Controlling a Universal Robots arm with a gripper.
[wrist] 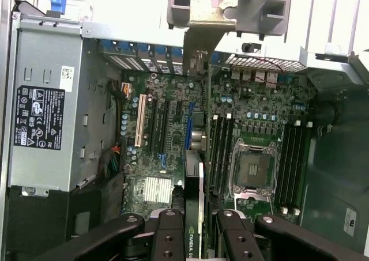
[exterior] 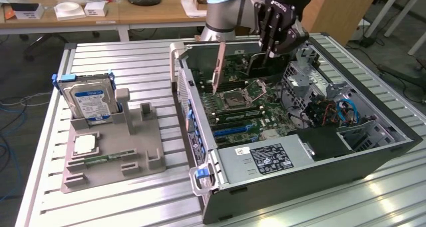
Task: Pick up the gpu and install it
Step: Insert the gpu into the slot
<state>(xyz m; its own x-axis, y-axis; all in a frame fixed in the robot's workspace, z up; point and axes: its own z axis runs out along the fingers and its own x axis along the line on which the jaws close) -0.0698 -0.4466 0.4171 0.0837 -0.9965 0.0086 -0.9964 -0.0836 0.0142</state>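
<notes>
Because the card has to enter a slot edge-first, the gripper (wrist: 199, 241) is closed partway on the gpu (wrist: 194, 212), pinching its flat faces so that it hangs edge-on over the motherboard (wrist: 259, 117) inside the open case (exterior: 313, 157). Its pale bracket (wrist: 203, 19) faces the case's rear wall, probably to meet the openings there.
</notes>
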